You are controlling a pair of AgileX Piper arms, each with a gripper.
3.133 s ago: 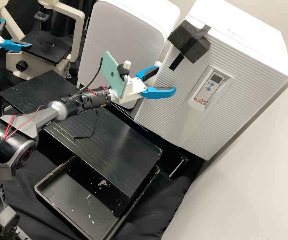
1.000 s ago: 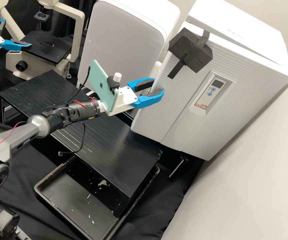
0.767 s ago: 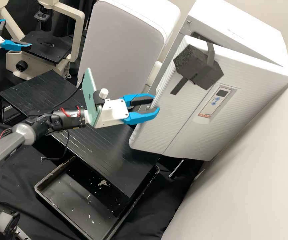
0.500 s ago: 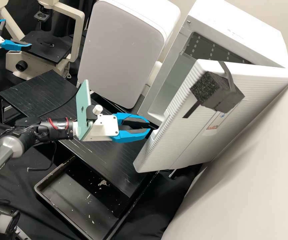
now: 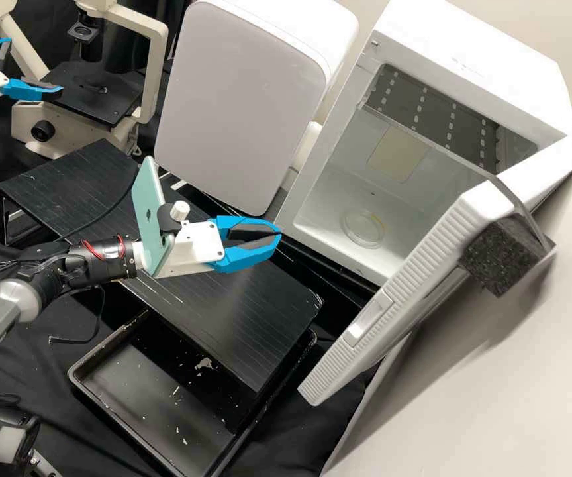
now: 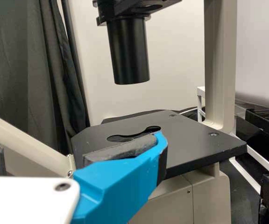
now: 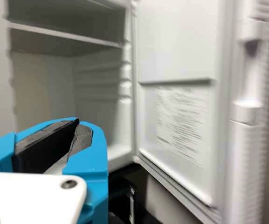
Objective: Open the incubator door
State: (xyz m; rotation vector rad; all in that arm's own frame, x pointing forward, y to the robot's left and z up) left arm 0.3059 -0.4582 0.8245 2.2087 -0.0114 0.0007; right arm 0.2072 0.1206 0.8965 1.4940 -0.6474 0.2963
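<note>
The incubator [image 5: 475, 73] stands at the back right, its door [image 5: 425, 265] swung wide; the interior with a shelf and a round dish-like ring shows. A dark foam block [image 5: 506, 257] hangs on the door's outer side. In front of the incubator's opening, my right gripper [image 5: 280, 233] is shut with nothing between its tips, apart from the door. In the right wrist view, my right gripper [image 7: 78, 121] has its tips together, with the door's inner face [image 7: 179, 42] beyond. My left gripper [image 5: 36, 66] stands open by the microscope; in the left wrist view, my left gripper [image 6: 74, 130] is before its stage.
A microscope [image 5: 91, 99] stands at the back left. A large white appliance [image 5: 239, 106] sits left of the incubator. A black slatted platform [image 5: 233, 311] lies under the right arm, above a black tray [image 5: 94, 404]. A white wall borders the right.
The incubator door has swung from closed to wide open, towards the front right. My right gripper has moved left and frontward, off the door's edge, and its fingers have closed. The left gripper has stayed put.
</note>
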